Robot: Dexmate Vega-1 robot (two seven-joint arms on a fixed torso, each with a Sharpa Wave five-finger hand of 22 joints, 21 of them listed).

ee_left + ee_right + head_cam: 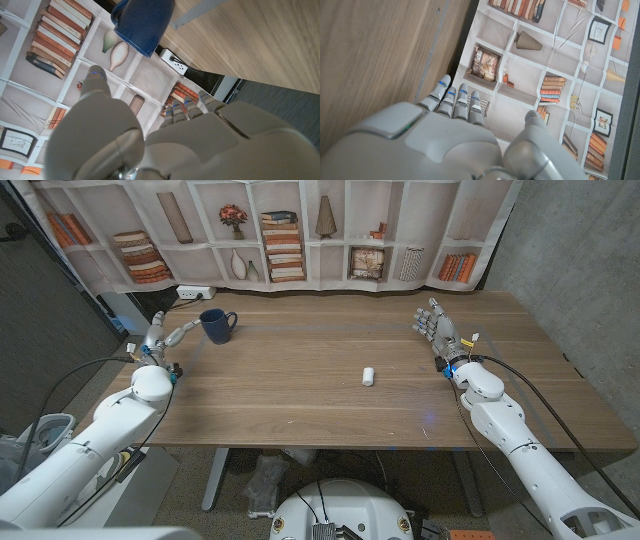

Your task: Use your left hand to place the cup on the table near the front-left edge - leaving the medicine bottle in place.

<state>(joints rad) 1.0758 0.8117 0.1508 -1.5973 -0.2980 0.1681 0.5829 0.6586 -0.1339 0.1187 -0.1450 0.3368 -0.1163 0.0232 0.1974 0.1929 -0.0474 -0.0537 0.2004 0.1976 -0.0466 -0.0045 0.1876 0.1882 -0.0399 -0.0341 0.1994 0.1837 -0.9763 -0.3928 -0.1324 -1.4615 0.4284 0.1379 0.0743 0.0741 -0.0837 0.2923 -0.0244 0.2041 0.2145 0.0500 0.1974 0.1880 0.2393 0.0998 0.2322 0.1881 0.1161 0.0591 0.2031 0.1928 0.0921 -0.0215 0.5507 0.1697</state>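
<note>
The left hand (pixel 168 336) hovers empty, fingers apart, just beside the blue cup (pixel 216 325) at the table's far left: the reach, I judge. Next it must close around the cup. The medicine bottle (pixel 368 375) lies mid-table; the right hand (pixel 436 330) waits with fingers spread, holding nothing.

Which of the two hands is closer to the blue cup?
The left hand: its fingers reach almost to the blue cup, while the right hand stands across the table.

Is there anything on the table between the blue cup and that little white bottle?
No. In the head view, only bare wooden tabletop runs between the blue cup and the medicine bottle, which stands upright.
</note>
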